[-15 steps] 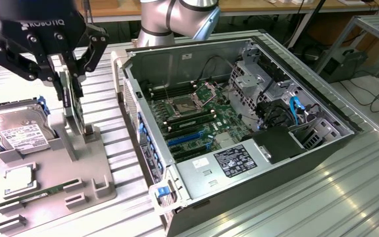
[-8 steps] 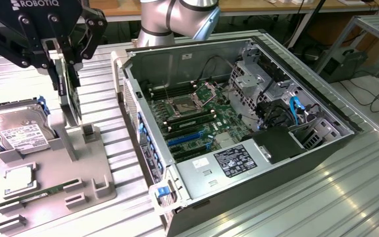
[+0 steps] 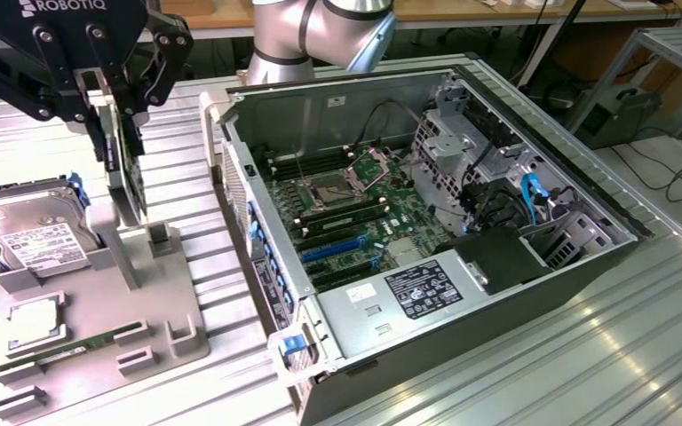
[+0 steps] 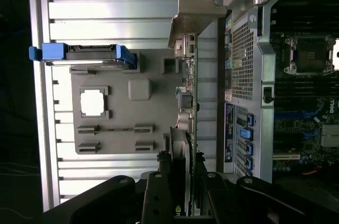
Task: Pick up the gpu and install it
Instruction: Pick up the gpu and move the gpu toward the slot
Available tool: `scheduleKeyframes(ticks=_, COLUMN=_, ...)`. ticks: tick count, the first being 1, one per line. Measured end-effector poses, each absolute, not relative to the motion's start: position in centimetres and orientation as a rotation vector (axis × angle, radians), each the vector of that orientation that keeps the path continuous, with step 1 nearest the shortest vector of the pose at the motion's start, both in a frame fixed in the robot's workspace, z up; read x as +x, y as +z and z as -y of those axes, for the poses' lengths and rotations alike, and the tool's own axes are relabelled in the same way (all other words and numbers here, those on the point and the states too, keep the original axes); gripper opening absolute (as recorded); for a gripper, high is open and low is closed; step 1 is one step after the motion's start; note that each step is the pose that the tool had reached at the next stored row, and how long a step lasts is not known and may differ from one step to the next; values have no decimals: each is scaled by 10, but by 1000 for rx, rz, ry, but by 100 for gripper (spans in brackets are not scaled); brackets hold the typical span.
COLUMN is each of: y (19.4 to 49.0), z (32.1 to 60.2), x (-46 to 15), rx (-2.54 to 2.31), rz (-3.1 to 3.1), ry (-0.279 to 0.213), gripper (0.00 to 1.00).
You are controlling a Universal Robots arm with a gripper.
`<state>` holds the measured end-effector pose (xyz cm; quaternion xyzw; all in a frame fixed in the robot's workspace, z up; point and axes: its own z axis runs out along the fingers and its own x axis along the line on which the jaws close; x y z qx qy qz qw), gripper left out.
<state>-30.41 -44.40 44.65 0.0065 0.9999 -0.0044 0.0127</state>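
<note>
The gpu point(image 3: 128, 182) is a thin dark card that hangs upright on edge from my gripper point(image 3: 116, 133), whose fingers are shut on its top edge. It hovers over the grey parts holder point(image 3: 181, 333), left of the open computer case point(image 3: 317, 111) in the exterior view. The wrist view looks along the card edge-on: the gpu point(image 4: 189, 91) runs away from my gripper point(image 4: 183, 176), with its pale metal bracket point(image 4: 195, 15) at the far end. The motherboard point(image 3: 359, 200) lies exposed inside the case, with blue expansion slots point(image 3: 335, 244) near its front.
The holder carries a silver hard drive point(image 3: 33, 240) in a blue caddy, a CPU point(image 3: 35, 319) and a green RAM stick point(image 3: 63, 351). Cables and a drive cage point(image 3: 513, 200) crowd the case on the exterior view's right. A ribbed metal table point(image 3: 578, 355) lies underneath.
</note>
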Motion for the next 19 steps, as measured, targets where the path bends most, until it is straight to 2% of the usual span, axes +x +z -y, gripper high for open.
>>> scheduleKeyframes(ticks=19, y=446, z=444, x=-293, rx=21, rz=-3116, ry=4, gripper=27)
